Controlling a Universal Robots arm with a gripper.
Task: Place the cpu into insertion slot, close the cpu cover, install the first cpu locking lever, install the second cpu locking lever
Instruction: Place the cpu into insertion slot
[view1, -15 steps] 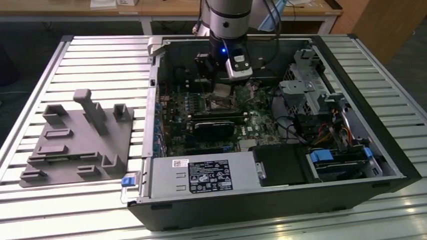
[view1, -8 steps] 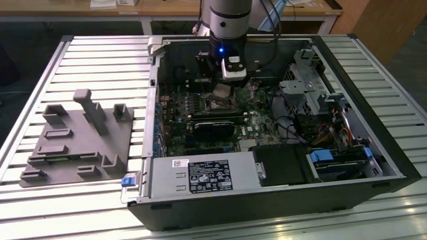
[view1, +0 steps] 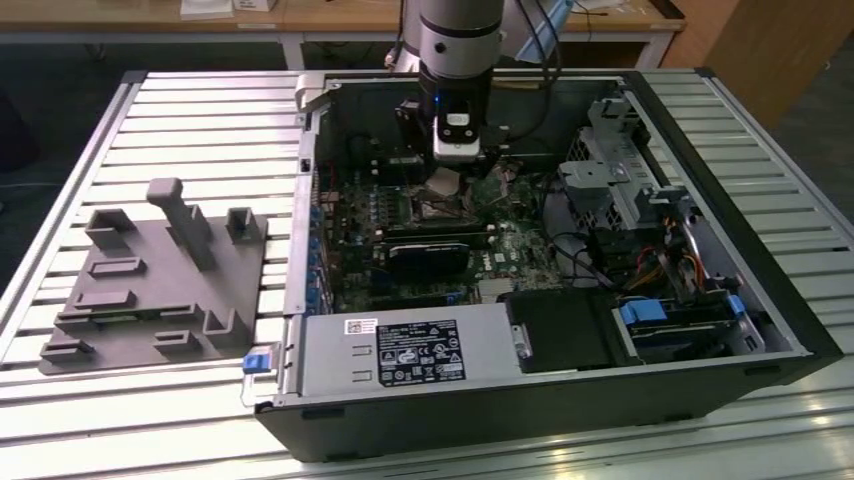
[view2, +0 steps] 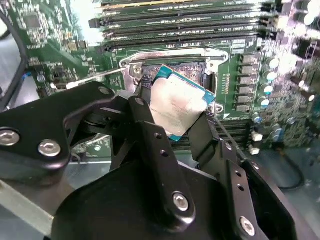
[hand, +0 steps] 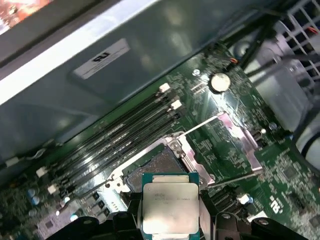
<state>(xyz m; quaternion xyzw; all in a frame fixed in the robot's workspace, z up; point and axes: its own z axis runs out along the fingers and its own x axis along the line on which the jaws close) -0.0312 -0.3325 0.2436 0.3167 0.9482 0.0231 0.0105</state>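
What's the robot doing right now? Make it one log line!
claw: shut on small silvery square cpu | position: over black-framed square insertion slot, not seated | silvery metal cpu cover: open

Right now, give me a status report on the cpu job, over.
Status: gripper shut on the cpu. Held over the insertion slot, not seated. The cpu cover open, slot unobstructed.

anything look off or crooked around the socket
The cpu, held in the gripper above the slot, is turned askew to the slot's edges in the second wrist view. Nothing looks damaged.
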